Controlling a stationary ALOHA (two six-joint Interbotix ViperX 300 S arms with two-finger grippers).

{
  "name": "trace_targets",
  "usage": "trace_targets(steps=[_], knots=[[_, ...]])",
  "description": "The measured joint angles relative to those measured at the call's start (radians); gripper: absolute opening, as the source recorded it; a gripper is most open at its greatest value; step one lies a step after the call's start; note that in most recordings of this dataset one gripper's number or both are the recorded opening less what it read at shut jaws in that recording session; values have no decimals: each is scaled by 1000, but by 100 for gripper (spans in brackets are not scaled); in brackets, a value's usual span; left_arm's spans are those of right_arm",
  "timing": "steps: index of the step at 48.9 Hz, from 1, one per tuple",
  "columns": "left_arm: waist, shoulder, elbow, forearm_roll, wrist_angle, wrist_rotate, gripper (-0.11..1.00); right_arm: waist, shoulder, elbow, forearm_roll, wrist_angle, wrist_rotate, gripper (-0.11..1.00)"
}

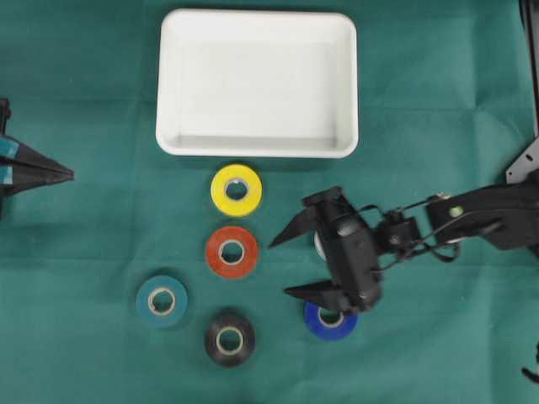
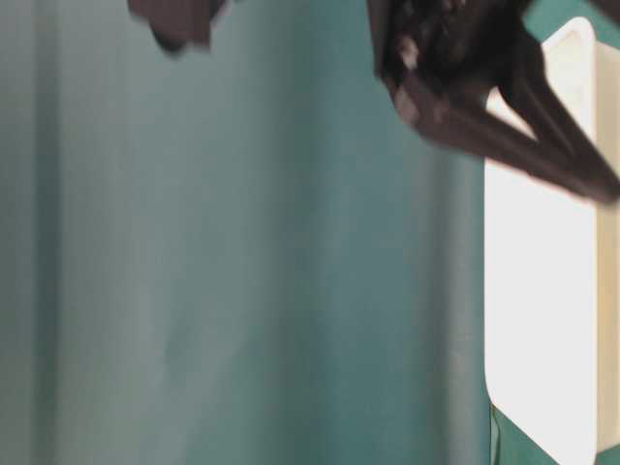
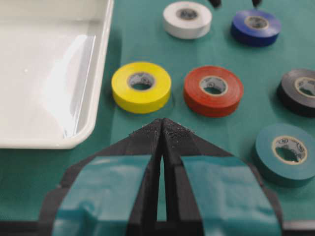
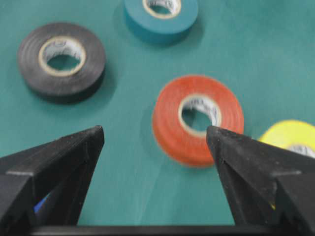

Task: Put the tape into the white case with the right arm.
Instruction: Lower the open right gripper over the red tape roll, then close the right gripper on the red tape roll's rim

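- White case (image 1: 257,82): sits at the far middle of the green cloth (image 1: 84,84), nothing inside it. In the left wrist view its rim (image 3: 93,98) fills the upper left, just beside the yellow roll.
- Tape rolls, all lying flat on the cloth and outside the case: yellow roll (image 1: 236,189) just near of the case's near rim; red roll (image 1: 232,252) directly near of the yellow; black roll (image 1: 229,338) nearest the front edge; teal roll (image 1: 162,300) left of the black one; blue roll (image 1: 330,320) to the right, partly under the right gripper; white roll (image 3: 187,19) seen clearly only in the left wrist view, beside the blue one, and mostly hidden under the right arm overhead.
- Right gripper (image 1: 290,267): jaws spread wide, holding nothing. It sits right of the red roll, fingers pointing left. In its own wrist view the two fingertips (image 4: 93,135) frame the red roll (image 4: 198,118), not touching it; the picture is somewhat blurred.
- Left gripper (image 1: 67,174): at the far left edge, well apart from all rolls and the case. Fingers pressed together with only a thin slit between the teal-padded fingers (image 3: 162,132); nothing held.
- Table-level view: blurred; only the dark right arm (image 2: 465,87) and the case edge (image 2: 542,291) can be made out.
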Motion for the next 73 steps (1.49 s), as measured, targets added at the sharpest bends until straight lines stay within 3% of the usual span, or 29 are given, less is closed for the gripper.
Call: trace_targets(steps=[20,35,49,73], knots=[[0,-57,15,0,57,0,1,-2,166,-190,0,37,2,73],[0,-87,31,0,69,-2,1,-3,195,-235,0,137,14,73],[0,-91,32,0,71,0,1,-3,264,-307,0,350,57,73],[0,-91,32,0,71,-2,1,-14,293,-339,0,373,57,72]])
